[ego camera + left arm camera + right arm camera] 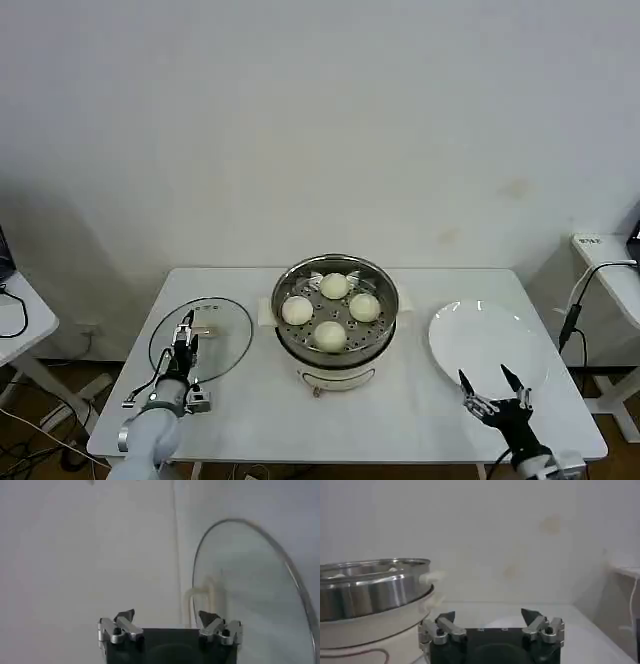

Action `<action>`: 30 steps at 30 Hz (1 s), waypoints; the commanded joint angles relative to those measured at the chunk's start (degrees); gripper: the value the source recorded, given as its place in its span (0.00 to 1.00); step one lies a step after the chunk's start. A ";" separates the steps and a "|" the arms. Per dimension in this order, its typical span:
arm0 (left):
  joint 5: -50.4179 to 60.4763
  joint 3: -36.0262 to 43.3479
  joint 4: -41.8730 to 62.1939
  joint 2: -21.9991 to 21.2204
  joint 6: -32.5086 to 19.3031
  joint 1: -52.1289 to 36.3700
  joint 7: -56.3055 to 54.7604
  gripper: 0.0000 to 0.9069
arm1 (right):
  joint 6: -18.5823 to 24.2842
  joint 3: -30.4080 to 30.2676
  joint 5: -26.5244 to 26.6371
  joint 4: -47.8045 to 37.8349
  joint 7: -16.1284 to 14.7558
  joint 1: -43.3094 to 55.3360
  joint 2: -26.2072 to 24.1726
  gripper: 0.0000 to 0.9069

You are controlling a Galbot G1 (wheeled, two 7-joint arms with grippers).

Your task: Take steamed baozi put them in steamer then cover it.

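While four baozi (331,310) sit in the steamer (335,352), cover (215,335) on tabletop (400,410), left gripper (185,335) above it, right gripper (495,392) over plate (480,335), both jaws wide.

Even, bright indoor light; a soft shadow darkens the wall (60,250) at left. Glints streak the steamer (335,340) rim. Both wrist views are hazy.

The steamer (335,318) is shiny metal with little holes in its basket. The baozi (329,335) look smooth and soft. The cover (202,338) is clear glass with a thin metal rim.
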 commanded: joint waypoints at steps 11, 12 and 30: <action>1.26 1.14 6.97 -0.38 0.87 -5.46 -0.35 1.00 | 0.93 -0.25 -1.72 -0.96 -0.02 -0.56 0.70 1.00; 1.26 1.26 7.08 -0.43 0.89 -5.68 -0.32 1.00 | 0.99 -0.23 -1.76 -1.01 -0.02 -0.62 0.72 1.00; 1.20 1.64 9.49 -1.54 1.64 -9.14 -1.08 1.00 | 1.58 -0.24 -2.42 -1.29 -0.07 -0.60 1.13 1.00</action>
